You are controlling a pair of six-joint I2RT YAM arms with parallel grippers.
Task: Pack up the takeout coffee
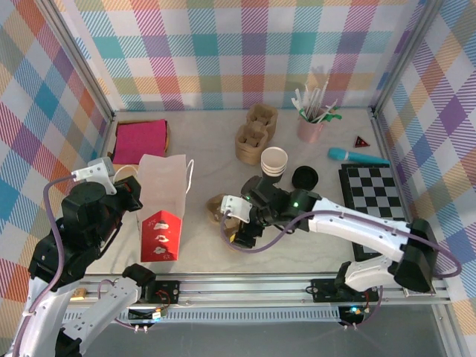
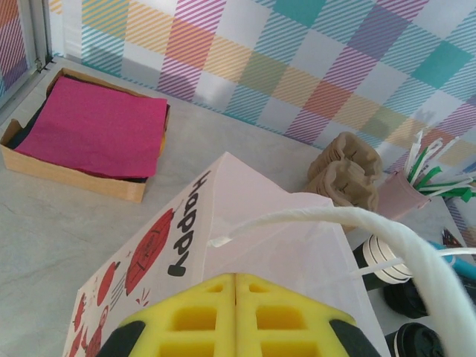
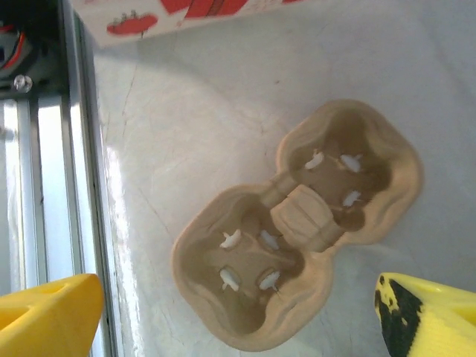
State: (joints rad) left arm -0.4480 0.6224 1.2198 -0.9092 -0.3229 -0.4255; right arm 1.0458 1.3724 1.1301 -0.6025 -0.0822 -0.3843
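A white paper bag [image 1: 162, 204] with red print stands upright left of the middle, its white cord handle [image 2: 357, 219] arching over the top. My left gripper [image 1: 128, 195] is at the bag's upper left rim, and its yellow fingers [image 2: 236, 279] are pressed together on that rim. A brown pulp two-cup carrier [image 3: 297, 230] lies empty and open side up on the table just right of the bag [image 1: 219, 204]. My right gripper [image 3: 238, 316] hovers over the carrier [image 1: 236, 219], jaws wide apart with nothing between them. The takeout coffee stands just behind my right gripper.
A box of pink napkins [image 1: 141, 141] sits at the back left. Stacked pulp carriers [image 1: 255, 134], a pink cup of straws [image 1: 312, 123], stacked paper cups [image 1: 274, 161] and a loose black lid [image 1: 305, 177] stand behind the right arm. A checkerboard [image 1: 372, 193] lies right.
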